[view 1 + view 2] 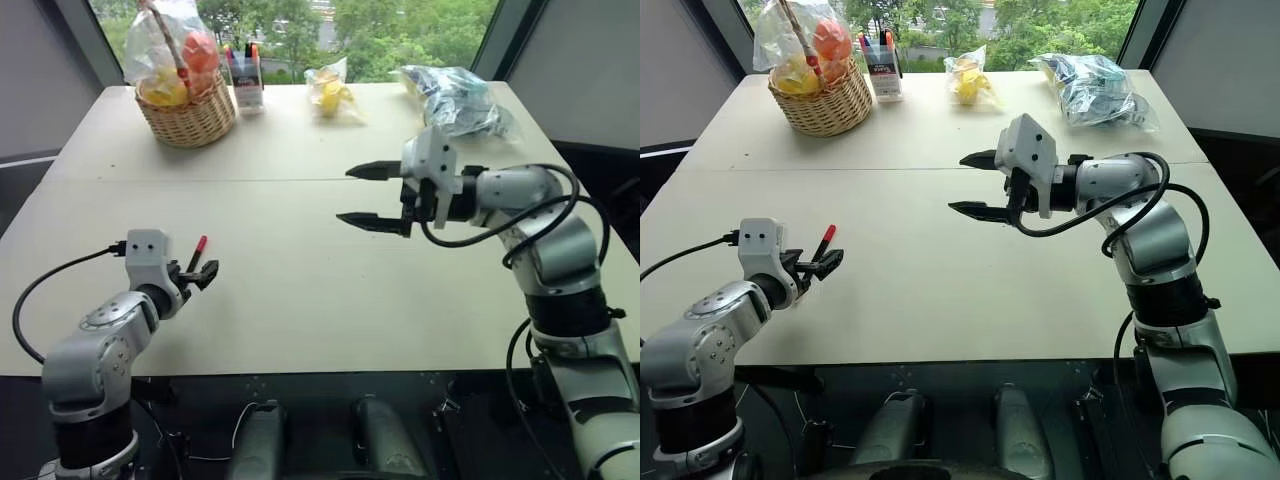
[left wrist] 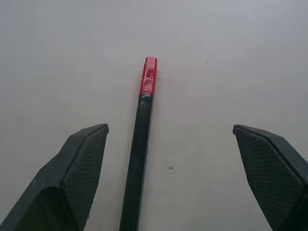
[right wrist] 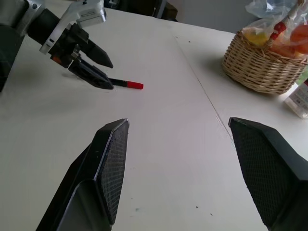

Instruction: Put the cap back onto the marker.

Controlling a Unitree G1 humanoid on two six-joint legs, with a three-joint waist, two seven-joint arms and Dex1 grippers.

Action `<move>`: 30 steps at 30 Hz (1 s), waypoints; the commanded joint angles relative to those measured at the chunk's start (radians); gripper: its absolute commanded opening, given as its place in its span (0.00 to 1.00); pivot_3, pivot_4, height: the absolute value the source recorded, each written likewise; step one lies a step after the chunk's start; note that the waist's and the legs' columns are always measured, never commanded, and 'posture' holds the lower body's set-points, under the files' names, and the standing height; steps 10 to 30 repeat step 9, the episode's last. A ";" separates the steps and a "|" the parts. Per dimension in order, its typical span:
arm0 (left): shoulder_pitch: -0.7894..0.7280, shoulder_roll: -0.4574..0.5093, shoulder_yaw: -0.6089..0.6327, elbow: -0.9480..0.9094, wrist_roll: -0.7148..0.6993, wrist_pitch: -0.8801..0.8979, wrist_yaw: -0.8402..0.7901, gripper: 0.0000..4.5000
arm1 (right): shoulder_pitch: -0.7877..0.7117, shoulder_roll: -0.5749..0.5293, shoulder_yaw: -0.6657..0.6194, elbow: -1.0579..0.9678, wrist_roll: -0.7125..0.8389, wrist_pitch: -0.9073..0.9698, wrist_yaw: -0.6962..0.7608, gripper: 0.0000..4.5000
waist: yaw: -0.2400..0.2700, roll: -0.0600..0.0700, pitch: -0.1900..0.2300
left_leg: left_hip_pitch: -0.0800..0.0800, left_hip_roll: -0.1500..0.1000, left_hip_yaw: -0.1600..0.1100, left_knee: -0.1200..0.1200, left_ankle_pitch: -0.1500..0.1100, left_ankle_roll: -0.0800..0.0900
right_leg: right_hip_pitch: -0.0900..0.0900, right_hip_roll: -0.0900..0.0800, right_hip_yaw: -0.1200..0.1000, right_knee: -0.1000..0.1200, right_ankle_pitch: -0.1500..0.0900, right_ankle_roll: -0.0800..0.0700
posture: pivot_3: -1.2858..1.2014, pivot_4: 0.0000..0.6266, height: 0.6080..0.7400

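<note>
On the table (image 1: pixel 300 300), capped marker (image 2: pixel 139 144) between spread left gripper (image 2: pixel 171 144); right gripper (image 1: pixel 362 196) agape, empty; basket (image 1: pixel 190 118) far.

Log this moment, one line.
slim black marker with red cap: capped, on table | left gripper: open, astride | right gripper: open, empty, raised

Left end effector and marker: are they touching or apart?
Apart. In the left wrist view the marker lies between the open fingers, table visible on both sides.
</note>
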 commanded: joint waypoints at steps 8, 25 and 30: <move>0.071 -0.078 0.017 -0.198 0.010 0.046 0.096 1.00 | -0.086 -0.149 -0.083 0.032 0.124 0.000 0.189 0.76 | 0.000 0.000 0.000 | 0.000 0.000 0.002 0.000 0.000 0.000 | 0.000 0.000 0.000 -0.002 0.000 0.000 | 0.52 0.24 1.00; 0.075 -0.080 0.014 -0.193 0.016 0.039 0.103 1.00 | -0.097 -0.153 -0.089 0.039 0.129 0.003 0.189 0.76 | 0.000 0.000 0.000 | 0.000 0.000 0.003 0.000 0.000 0.000 | 0.000 0.001 0.000 -0.002 0.000 0.000 | 0.52 0.24 1.00; 0.075 -0.080 0.014 -0.193 0.016 0.039 0.103 1.00 | -0.097 -0.153 -0.089 0.039 0.129 0.003 0.189 0.76 | 0.000 0.000 0.000 | 0.000 0.000 0.003 0.000 0.000 0.000 | 0.000 0.001 0.000 -0.002 0.000 0.000 | 0.52 0.24 1.00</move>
